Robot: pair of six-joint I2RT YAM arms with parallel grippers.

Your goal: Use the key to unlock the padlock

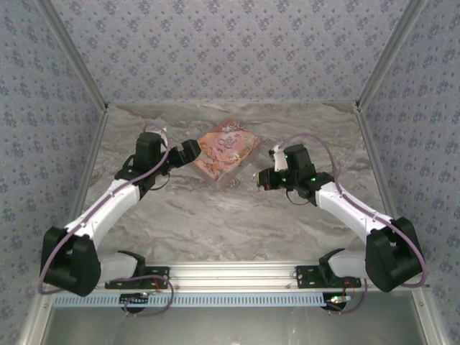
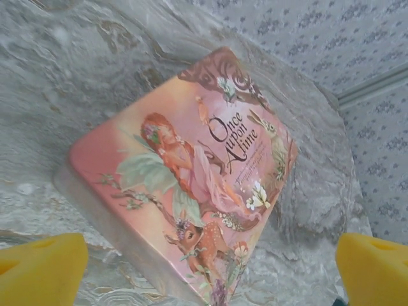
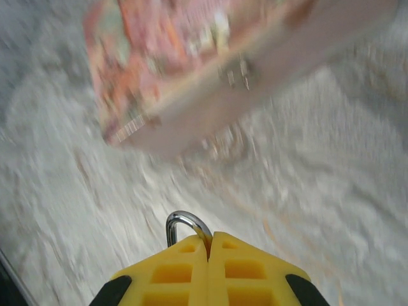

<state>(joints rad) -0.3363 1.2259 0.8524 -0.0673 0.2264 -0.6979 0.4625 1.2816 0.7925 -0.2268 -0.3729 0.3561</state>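
Marble tabletop [image 1: 215, 223]; padlock [image 3: 185, 215] shackle-end toward box [image 3: 191, 57]

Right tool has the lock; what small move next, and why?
Probably halt the right tool above the marbled table: it is shut on the tiny padlock, whose silvery metal shackle pokes past its tips, and its view is blurred. The left tool hangs open, facing the pink illustrated box.

top: overhead, far | wrists: low, close | shared: pink box [image 1: 224, 156] [image 2: 191, 172]
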